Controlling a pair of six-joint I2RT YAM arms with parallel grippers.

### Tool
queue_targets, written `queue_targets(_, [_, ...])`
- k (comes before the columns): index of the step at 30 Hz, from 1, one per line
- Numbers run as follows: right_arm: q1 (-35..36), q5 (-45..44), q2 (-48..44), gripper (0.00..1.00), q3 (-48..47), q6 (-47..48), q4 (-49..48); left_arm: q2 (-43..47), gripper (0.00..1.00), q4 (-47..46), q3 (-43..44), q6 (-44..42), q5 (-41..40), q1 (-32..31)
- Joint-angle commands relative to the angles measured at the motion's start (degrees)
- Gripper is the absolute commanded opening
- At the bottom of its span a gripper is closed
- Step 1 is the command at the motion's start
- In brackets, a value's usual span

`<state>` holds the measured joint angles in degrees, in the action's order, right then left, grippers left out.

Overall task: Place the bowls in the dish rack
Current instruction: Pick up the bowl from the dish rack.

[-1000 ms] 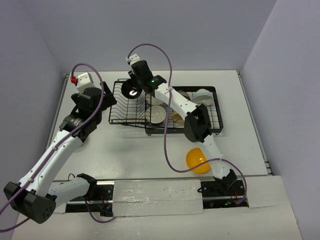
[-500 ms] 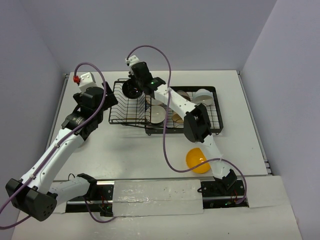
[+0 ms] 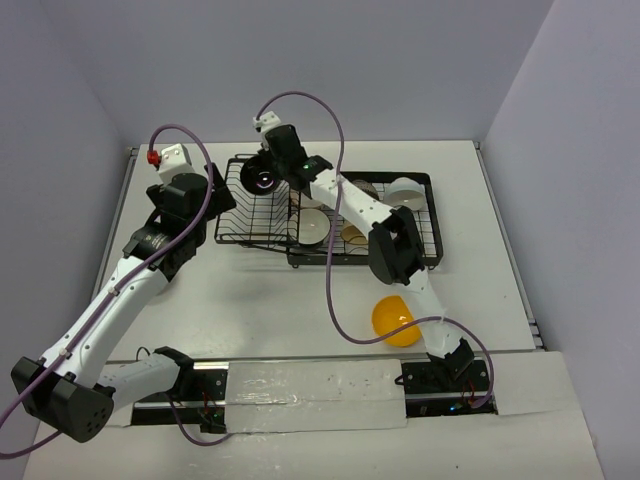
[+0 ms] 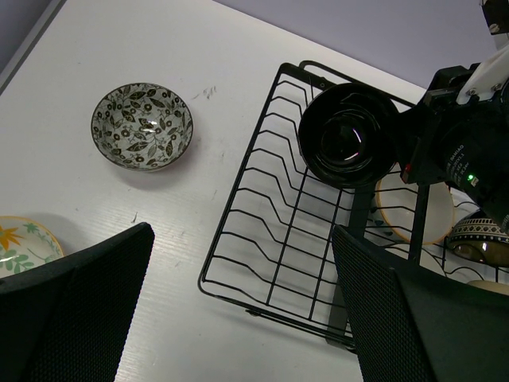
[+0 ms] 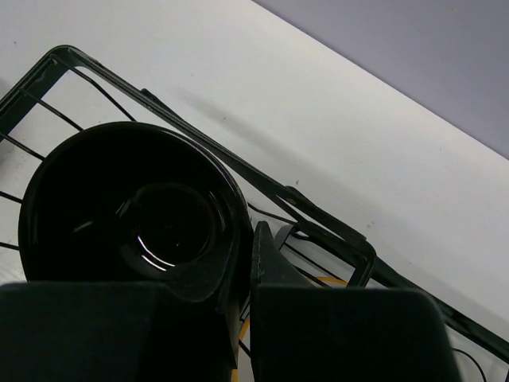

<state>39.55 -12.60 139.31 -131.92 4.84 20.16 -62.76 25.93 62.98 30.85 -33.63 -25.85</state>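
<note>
**Top view.** The right arm stretches from its base at the near edge of the bench (image 3: 260,300) across the dish rack (image 3: 250,228). The right hand (image 3: 277,174) is clamped on the rim of a black bowl (image 3: 262,178) over the far-left corner of the rack's slotted section. In the last 1 second the bowl has crept a little to the left. It looked tipped 0.5 seconds ago and now shows its mouth upward again. This looks like the final settling before release. The left arm has edged nearer the rack's left end, and the left hand (image 3: 212,198) carries nothing. An orange-yellow bowl (image 3: 395,320) waits on the bench near the right base, outside the rack.

**Left wrist view.** The left hand's 2 fingers (image 4: 79,310) stand wide apart above bare bench just left of the rack. 2 patterned bowls lie toward the left edge: a leaf-print bowl (image 4: 141,126) and a flower-print bowl (image 4: 20,243). Either is a likely next pick.

**Right wrist view.** The bowl's rim is pinched between the right hand's fingers (image 5: 270,267), with the rack's corner wires beneath. I cannot tell whether the bowl touches the wires.
</note>
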Motion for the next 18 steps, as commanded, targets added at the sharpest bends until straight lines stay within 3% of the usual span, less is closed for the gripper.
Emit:
queue_targets(1, [-0.53, -1.55, -2.62, 0.0, 3.93, -0.01, -4.15, 0.01, 0.99, -2.03, -0.14, -0.62, 1.19, -0.17])
queue_targets(12, [2.02, -8.75, -13.52, 0.0, 26.34, 8.95, -26.46, 0.1, 0.99, -2.2, -0.23, -0.09, 4.18, -0.17])
queue_targets(18, [2.99, -10.51, -13.62, 0.0, 30.22, 16.68, -32.71, 0.27, 0.99, -2.03, 0.04, 0.0, 4.45, -0.26])
